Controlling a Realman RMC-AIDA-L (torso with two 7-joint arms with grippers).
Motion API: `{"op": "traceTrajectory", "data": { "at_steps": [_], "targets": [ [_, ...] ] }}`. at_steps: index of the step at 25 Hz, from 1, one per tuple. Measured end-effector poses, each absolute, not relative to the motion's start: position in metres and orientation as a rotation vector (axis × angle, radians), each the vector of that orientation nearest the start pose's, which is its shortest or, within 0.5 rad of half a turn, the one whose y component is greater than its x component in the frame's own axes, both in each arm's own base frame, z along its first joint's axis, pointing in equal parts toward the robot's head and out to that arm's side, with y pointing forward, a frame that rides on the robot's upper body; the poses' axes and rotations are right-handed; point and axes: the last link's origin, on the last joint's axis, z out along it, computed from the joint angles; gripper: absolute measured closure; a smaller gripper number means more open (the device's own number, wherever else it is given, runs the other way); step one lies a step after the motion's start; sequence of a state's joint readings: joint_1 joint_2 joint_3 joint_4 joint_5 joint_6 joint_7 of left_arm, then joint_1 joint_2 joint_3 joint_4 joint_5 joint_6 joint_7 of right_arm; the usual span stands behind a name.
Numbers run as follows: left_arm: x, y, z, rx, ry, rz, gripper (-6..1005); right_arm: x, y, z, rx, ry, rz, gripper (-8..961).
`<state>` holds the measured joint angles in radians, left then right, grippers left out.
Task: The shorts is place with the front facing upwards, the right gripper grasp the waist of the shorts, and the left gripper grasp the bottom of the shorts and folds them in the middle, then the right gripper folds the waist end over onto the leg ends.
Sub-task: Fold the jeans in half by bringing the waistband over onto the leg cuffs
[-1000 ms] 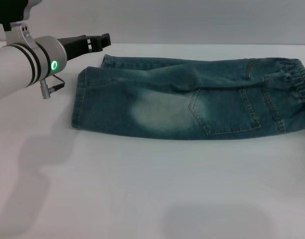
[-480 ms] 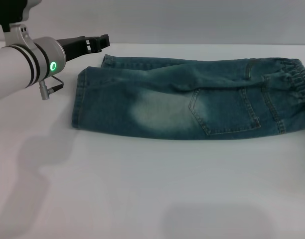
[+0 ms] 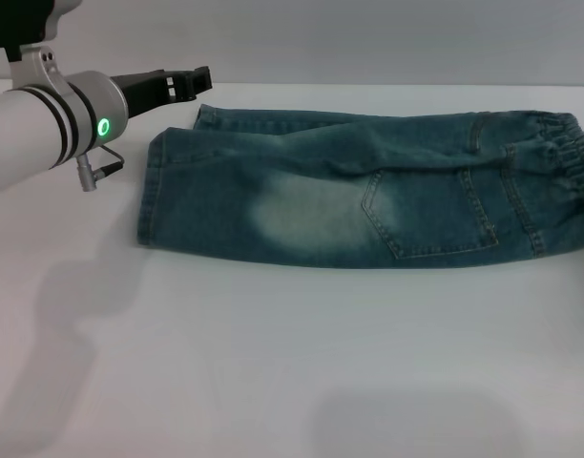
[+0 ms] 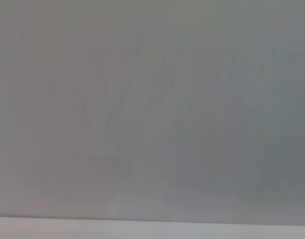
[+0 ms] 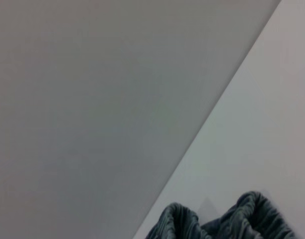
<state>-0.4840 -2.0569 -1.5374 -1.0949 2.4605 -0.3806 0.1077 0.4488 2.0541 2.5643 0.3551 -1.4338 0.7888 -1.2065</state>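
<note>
The shorts (image 3: 368,186) lie flat on the white table (image 3: 292,363), already folded lengthwise, back pocket up. Their leg hems point toward my left side and the elastic waist reaches the right edge of the head view. My left gripper (image 3: 182,81) hangs just beyond the far hem corner, close to the denim but not touching it; whether its fingers are parted or closed I cannot tell. Bare tabletop spreads wide along the near edge of the shorts. My right gripper is out of sight; its wrist view catches only the gathered waistband (image 5: 222,221) against the table.
</note>
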Motion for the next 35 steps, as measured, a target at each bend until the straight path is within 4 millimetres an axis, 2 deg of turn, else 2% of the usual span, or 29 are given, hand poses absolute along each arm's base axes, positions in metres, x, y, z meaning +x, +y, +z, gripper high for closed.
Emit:
{"op": "traceTrajectory", "data": {
  "at_steps": [1, 4, 9, 15, 20, 28, 35],
  "targets": [
    [-0.202, 0.428, -0.008, -1.89, -1.094, -0.455, 387, 0.387, 0.355, 0.029, -1.219, 1.747, 1.045, 376],
    [-0.202, 0.429, -0.009, -1.89, -1.093, -0.455, 387, 0.387, 0.357, 0.029, -1.219, 1.745, 1.033, 588],
    [-0.202, 0.429, -0.009, -1.89, -1.092, -0.456, 388, 0.387, 0.357, 0.029, -1.232, 1.736, 1.017, 818],
    [-0.2, 0.429, -0.012, -1.891, -1.074, -0.465, 389, 0.385, 0.358, 0.031, -1.252, 1.718, 1.027, 849],
    [-0.198, 0.425, -0.021, -1.903, -1.04, -0.479, 390, 0.369, 0.359, 0.041, -1.322, 1.676, 1.135, 874],
    [-0.199, 0.417, -0.046, -1.93, -1.036, -0.499, 391, 0.317, 0.384, 0.055, -1.499, 1.622, 1.341, 876],
    [-0.2, 0.406, -0.063, -1.952, -1.043, -0.515, 393, 0.259, 0.418, 0.049, -1.688, 1.578, 1.391, 878]
  ]
}}
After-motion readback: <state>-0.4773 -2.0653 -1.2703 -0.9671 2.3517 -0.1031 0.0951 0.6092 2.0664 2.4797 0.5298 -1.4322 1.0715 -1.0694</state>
